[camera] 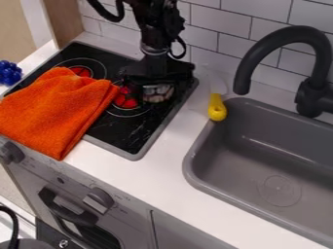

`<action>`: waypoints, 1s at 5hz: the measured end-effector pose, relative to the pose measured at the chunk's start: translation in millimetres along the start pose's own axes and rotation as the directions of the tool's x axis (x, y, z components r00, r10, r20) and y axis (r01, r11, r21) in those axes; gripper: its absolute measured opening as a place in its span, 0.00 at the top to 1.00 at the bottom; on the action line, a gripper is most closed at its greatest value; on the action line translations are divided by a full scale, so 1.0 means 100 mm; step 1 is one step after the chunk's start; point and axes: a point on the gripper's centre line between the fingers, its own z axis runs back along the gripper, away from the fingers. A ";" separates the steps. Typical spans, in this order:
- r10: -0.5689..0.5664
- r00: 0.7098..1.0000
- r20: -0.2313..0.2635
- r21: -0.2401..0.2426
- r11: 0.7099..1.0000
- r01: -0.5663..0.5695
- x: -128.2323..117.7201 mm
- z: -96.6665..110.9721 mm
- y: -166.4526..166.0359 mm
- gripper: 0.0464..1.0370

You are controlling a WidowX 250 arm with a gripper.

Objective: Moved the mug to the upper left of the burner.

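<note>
The black gripper (157, 78) hangs down over the right rear part of the black stove top, near the tiled wall. Directly below it is a small silvery-white object that looks like the mug (158, 93), its upper part covered by the gripper. This mug stands at the right side of the red burner (125, 99). A second red burner (81, 71) lies farther to the upper left, partly covered by an orange cloth.
The orange cloth (58, 109) lies over the left and front of the stove (134, 156). A yellow-handled utensil (217, 108) rests by the grey sink (195, 181), under the black faucet (246, 58). Blue beaded fruit (9, 72) sits at the far left.
</note>
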 end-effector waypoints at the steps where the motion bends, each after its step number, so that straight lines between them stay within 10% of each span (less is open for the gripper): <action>1: 0.049 0.999 0.006 0.004 0.999 -0.049 0.13 -0.03 0.03 0.04; 5: 0.303 0.951 0.061 -0.017 0.953 -0.303 0.58 -0.08 0.30 0.04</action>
